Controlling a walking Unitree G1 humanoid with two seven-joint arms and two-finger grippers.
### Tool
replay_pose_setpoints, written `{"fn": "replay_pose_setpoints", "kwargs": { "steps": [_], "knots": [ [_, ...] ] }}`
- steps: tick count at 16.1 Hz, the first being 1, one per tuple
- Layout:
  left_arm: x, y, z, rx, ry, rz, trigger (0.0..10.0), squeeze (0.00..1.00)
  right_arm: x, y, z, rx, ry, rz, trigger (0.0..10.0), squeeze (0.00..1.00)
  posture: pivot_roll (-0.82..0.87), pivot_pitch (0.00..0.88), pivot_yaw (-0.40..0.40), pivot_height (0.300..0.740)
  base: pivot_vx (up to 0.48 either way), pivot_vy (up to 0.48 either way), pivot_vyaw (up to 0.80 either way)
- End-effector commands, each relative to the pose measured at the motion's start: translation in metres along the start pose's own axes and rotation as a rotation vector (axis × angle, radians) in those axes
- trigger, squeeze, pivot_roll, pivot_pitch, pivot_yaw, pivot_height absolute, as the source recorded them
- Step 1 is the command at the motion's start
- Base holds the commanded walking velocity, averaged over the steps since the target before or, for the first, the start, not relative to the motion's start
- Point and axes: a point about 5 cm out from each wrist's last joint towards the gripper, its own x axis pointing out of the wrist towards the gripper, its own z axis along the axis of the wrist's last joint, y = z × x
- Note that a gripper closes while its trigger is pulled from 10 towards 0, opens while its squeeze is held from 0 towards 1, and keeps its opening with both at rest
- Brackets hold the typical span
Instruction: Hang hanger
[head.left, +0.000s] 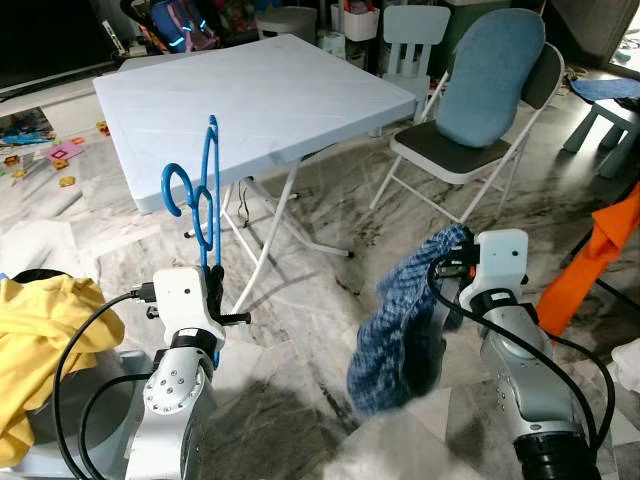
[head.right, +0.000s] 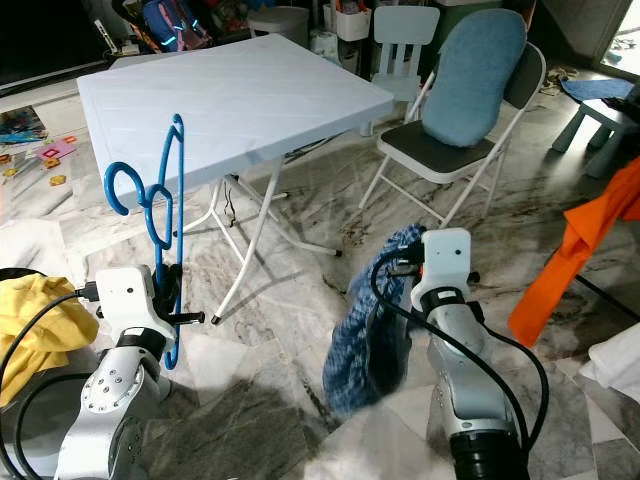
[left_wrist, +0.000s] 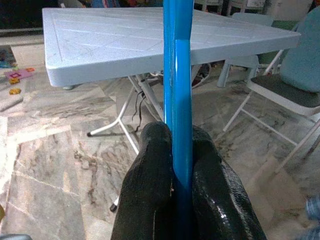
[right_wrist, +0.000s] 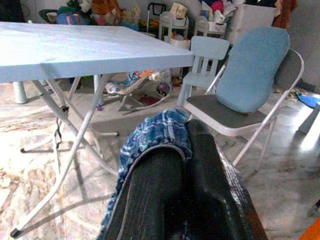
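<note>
A blue plastic hanger stands upright in my left gripper, hook to the left, in front of the table's near edge. In the left wrist view the two black fingers are shut on the hanger's blue bar. My right gripper is shut on a blue plaid garment that hangs limp above the floor. The right wrist view shows the plaid cloth draped over the black fingers.
A light blue folding table stands ahead. A folding chair with a blue cushion is to the right, an orange cloth hangs at far right. Yellow clothing lies on a basket at my left. Toys and clutter line the back.
</note>
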Motion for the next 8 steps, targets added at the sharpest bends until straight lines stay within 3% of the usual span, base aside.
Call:
{"fn": "replay_pose_setpoints", "kwargs": {
  "steps": [1,8],
  "knots": [
    [0.003,0.001,0.001,-0.009,0.000,0.006,10.0,0.00,0.002,0.002,0.011,0.001,-0.032,0.011,10.0,0.00,-0.11,0.000,0.069,0.740,0.319,0.000,0.00],
    [0.005,0.001,0.003,-0.060,0.001,0.013,10.0,0.00,0.011,0.006,0.029,0.006,-0.067,0.030,10.0,0.00,-0.11,0.005,0.067,0.740,0.358,0.000,0.00]
  ]
}}
